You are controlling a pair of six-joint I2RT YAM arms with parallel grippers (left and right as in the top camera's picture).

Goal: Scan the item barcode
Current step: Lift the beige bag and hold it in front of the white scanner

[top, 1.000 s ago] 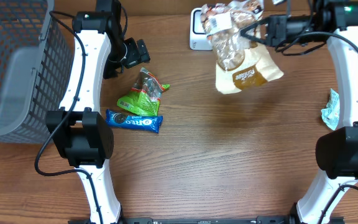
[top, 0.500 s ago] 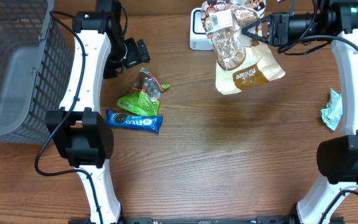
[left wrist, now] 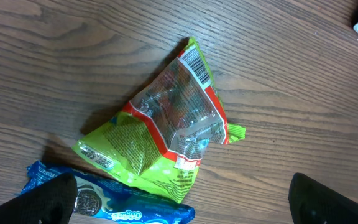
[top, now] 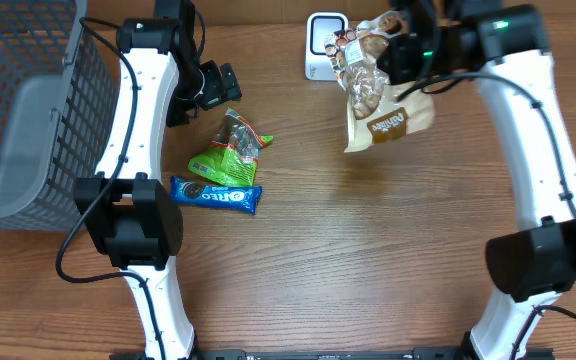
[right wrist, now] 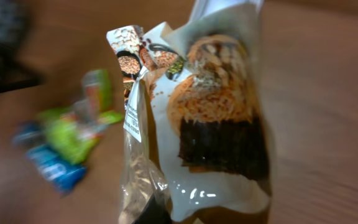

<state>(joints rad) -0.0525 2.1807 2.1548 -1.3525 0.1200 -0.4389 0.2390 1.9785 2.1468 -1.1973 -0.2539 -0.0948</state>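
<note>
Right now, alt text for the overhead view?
The right gripper holds a clear-and-tan food bag beside the white scanner at the frame's top. The left gripper is open near a green snack bag and blue Oreo pack; a grey basket stands at left.

Brown wood-grain table (top: 368, 250) with grey wire basket (top: 13, 45)

The overhead view is bright, even and sharp but for the blurred right arm, with only faint soft shadows on the table (top: 368, 250). The left wrist view is sharp too, with white glare on the clear film of the packet (left wrist: 166, 134) and the dark fingers (left wrist: 48, 199) blurred in its lower corners. The right wrist view is smeared: the bag (right wrist: 216, 118) is soft with a glossy highlight, everything behind it mere coloured blur.
</note>
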